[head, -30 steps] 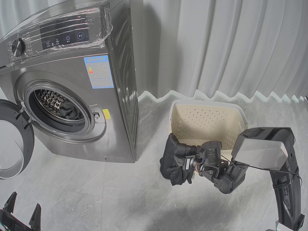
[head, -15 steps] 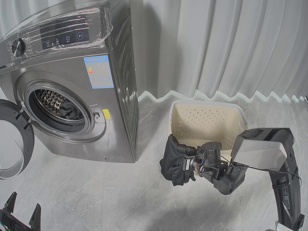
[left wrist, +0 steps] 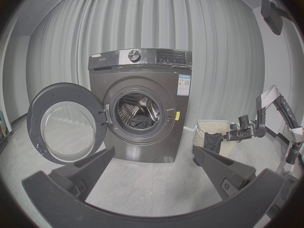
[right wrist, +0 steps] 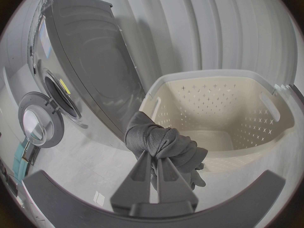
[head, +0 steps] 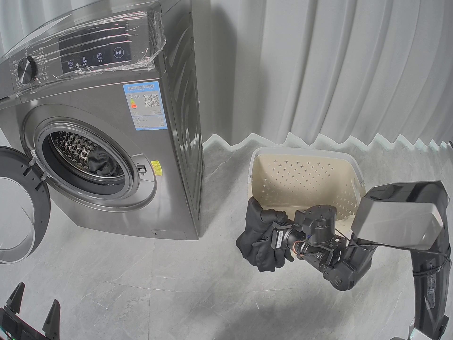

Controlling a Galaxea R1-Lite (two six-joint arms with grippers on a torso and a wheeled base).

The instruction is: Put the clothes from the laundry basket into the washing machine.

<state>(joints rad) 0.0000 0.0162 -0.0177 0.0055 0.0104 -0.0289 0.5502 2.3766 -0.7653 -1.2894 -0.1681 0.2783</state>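
Dark garment (right wrist: 158, 141) being pinched by right gripper (right wrist: 154, 162) | being drawn off laundry basket (right wrist: 202, 73) rim beyond gripper | washing machine (head: 118, 119) carry likely being started

You have the washing machine (head: 118, 119) on your left, its door (head: 19, 204) swung out to its left. The laundry basket (head: 306, 153) stands to its right, and both are before the curtain (head: 330, 57). The right gripper (right wrist: 154, 159) holds a garment (head: 259, 242) at the basket's near left corner, perhaps touching the rim. A second garment (head: 101, 164) lies in the drum (head: 75, 149).
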